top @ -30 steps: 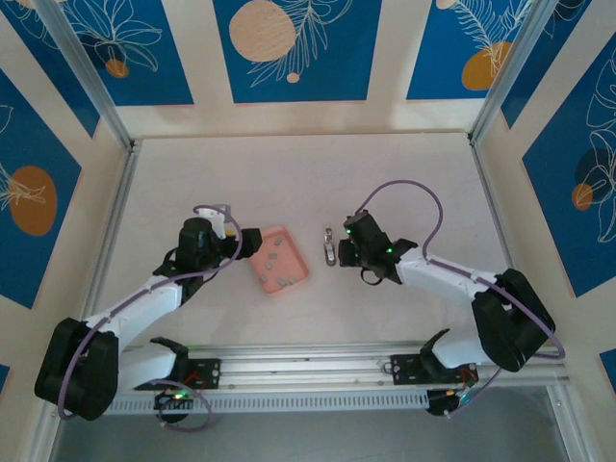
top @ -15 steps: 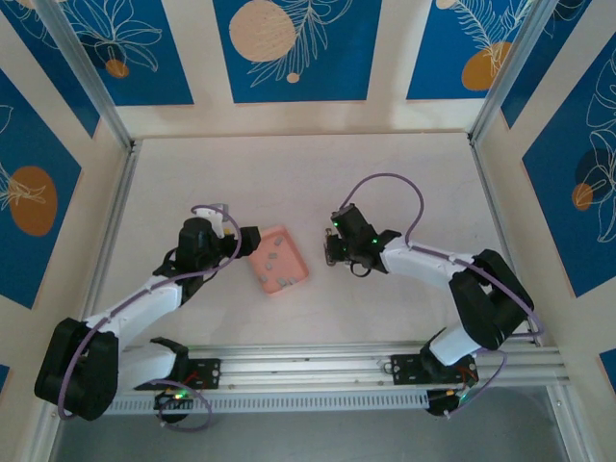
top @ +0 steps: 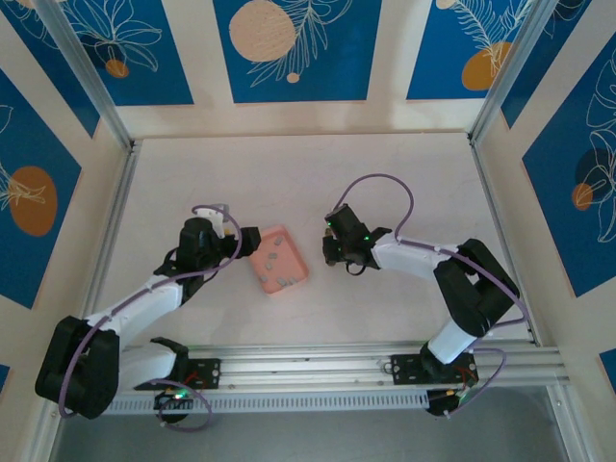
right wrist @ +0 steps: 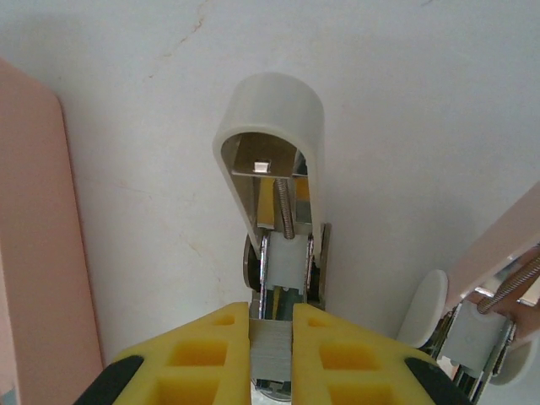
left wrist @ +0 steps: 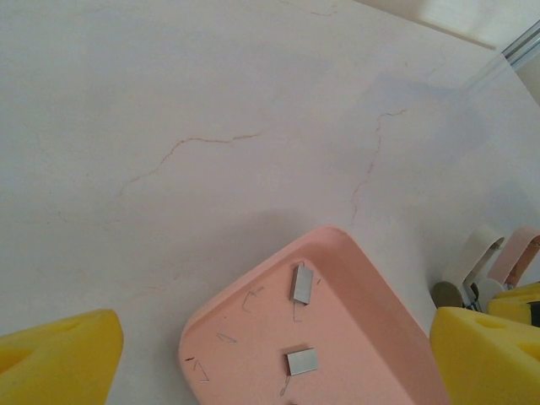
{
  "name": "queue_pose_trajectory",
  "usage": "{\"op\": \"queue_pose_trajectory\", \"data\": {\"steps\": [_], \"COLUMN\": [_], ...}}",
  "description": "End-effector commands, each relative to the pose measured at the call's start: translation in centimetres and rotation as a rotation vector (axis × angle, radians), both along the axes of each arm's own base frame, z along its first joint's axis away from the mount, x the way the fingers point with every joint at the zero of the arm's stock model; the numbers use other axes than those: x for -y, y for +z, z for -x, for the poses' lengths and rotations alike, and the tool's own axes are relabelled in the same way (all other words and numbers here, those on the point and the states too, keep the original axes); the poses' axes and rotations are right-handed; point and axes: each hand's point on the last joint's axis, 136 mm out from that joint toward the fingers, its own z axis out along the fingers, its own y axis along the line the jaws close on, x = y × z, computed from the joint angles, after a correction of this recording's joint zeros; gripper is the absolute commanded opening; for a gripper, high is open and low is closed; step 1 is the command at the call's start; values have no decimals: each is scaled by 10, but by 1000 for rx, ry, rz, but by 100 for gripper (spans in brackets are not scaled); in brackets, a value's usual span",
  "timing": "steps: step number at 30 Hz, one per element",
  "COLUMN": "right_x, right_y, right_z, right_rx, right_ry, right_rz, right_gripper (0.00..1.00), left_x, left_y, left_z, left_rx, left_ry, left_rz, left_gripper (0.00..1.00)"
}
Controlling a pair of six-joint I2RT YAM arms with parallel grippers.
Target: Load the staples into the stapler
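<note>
The stapler lies open on the table, its white lid swung up and away and its metal channel bare. My right gripper hangs just above the near end of that channel, shut on a grey block of staples. In the top view this gripper sits right of the salmon-pink tray. More staples lie loose in the tray. My left gripper is open by the tray's far left corner, holding nothing; from above it is at the tray's left edge.
A pink and white piece with a spring lies at the right edge of the right wrist view; I cannot tell what it belongs to. Thin bent wire staples are scattered in the tray. Aluminium rails border the table.
My right gripper, still shut on the staples, has moved left over the stapler, and that arm has folded in. The left arm has stayed put.
</note>
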Motion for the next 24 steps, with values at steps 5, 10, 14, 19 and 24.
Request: {"op": "queue_pose_trajectory", "data": {"steps": [5, 10, 14, 19, 24], "right_x": [-9, -6, -3, -1, 0], "right_y": [-1, -5, -7, -9, -11], "right_z": [-1, 0, 0, 0, 0], "right_rx": [-4, -11, -10, -12, -13], "right_ry": [18, 10, 0, -1, -4], "right_rz": [-14, 0, 14, 27, 42], "right_gripper": [16, 16, 16, 16, 16], "left_x": [3, 4, 5, 6, 6], "left_y": [7, 8, 8, 9, 9], "left_z": [-5, -5, -6, -7, -7], "left_rx": [21, 23, 22, 23, 22], "left_ry": [-6, -8, -9, -13, -13], "left_rz": [-7, -4, -4, 0, 2], "left_gripper": [94, 94, 94, 94, 94]}}
